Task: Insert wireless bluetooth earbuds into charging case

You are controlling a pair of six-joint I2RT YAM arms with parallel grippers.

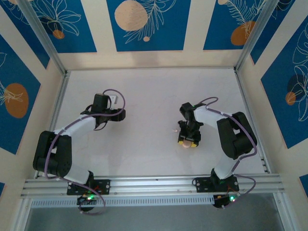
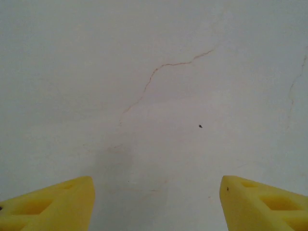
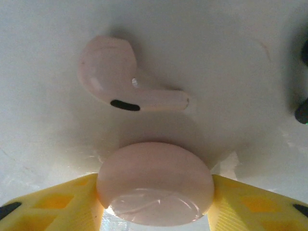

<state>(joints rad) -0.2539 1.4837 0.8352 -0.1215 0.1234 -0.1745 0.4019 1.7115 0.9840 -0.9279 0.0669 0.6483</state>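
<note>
Item: earbud (image 3: pixel 127 86) — pale pink, with a rounded head, a short stem and one dark oval mark near where the two join. It is laid on its side on the white table (image 3: pixel 250 57), just beyond the charging case (image 3: pixel 154 168) and apart from it. The charging case is pink, smooth and pebble-shaped, and it is gripped by the right gripper (image 3: pixel 155 192), whose yellow fingers are pressed against its two sides. Whether its lid is up cannot be told from this angle. The left gripper (image 2: pixel 156 202) is spread wide over bare table, with nothing between its fingers. Handling, as judged: the earbud is taken to be very light, hard-shelled and glossy, so it could easily be squirted out of a pinch or flicked aside by a touch. The bulbous head offers little flat surface. Hold is better taken across the stem — close to the head, with light pressure — so that the head is left free to be seated in the case.
</note>
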